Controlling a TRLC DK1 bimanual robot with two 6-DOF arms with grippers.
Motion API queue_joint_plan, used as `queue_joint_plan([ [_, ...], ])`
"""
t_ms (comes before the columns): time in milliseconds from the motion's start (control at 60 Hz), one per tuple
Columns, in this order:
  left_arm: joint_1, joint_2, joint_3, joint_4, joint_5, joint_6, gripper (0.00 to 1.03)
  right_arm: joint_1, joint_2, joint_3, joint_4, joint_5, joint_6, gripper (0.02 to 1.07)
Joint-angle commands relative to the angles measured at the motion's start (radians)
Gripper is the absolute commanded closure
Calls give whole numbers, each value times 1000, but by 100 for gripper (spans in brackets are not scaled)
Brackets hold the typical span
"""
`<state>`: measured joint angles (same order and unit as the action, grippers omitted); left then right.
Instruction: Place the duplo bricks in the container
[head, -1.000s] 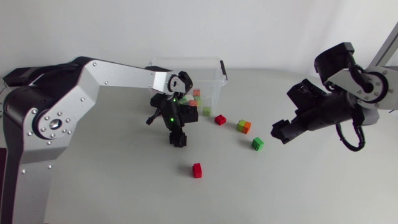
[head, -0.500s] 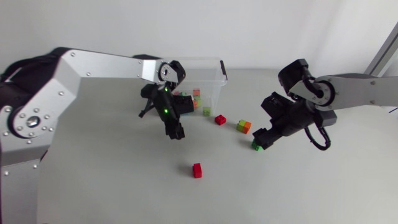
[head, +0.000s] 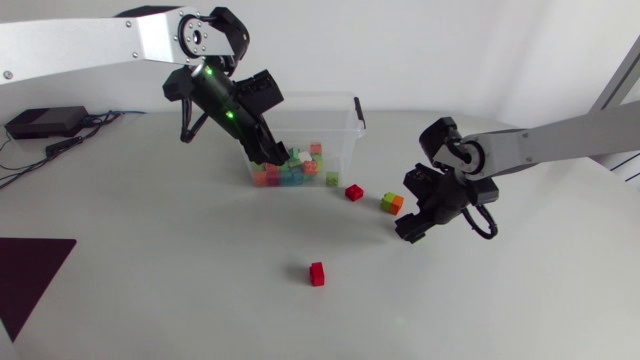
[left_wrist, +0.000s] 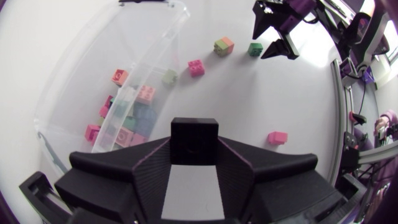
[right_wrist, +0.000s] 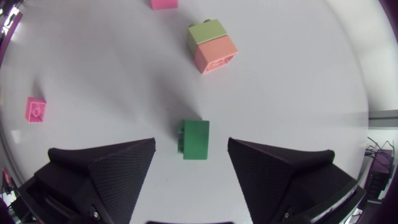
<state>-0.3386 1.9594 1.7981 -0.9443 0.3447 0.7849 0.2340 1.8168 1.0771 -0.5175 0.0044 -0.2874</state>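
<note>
My left gripper (head: 272, 152) hangs above the near wall of the clear container (head: 300, 98), shut on a black duplo brick (left_wrist: 194, 142). Several coloured bricks lie inside the container (left_wrist: 93, 81). My right gripper (head: 412, 228) is down at the table, open, with a green brick (right_wrist: 196, 140) between its fingers (right_wrist: 112, 168) and touching neither. In the head view that brick is hidden under the gripper. A stacked green-and-orange brick (head: 392, 203) lies just ahead of the right gripper (right_wrist: 191, 148). One red brick (head: 354, 192) sits near the container, another red brick (head: 317, 273) nearer the front.
A pale green brick (head: 332, 179) rests inside the container, near its front right corner. A dark mat corner (head: 30, 280) lies at the front left of the table.
My left arm rose from the table with the black brick and swung back over the container. My right arm came in and down over the green brick, its fingers narrowing.
</note>
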Motion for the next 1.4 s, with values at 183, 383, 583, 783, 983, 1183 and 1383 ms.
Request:
queue_joint_plan([
  [183, 50, -7, 80, 133, 37, -139, 65, 5, 75, 50, 27, 31, 17, 40],
  [383, 59, 33, 124, 225, 37, -222, 65, 8, 88, 47, 17, 45, 13, 64],
  [583, 66, 82, 150, 302, 36, -291, 63, 10, 78, 38, 8, 46, 19, 75],
  [783, 72, 122, 156, 375, -10, -342, 57, 19, -4, 26, -12, 37, 21, 80],
  [983, 89, 144, 158, 438, -47, -383, 11, 56, -122, 73, -88, 34, 47, 80],
  [1183, 87, 70, 90, 457, -49, -383, 5, 99, -195, 156, -134, 19, 71, 80],
  [1383, 66, -117, -118, 473, -23, -280, 6, 125, -228, 254, -139, -6, 103, 80],
])
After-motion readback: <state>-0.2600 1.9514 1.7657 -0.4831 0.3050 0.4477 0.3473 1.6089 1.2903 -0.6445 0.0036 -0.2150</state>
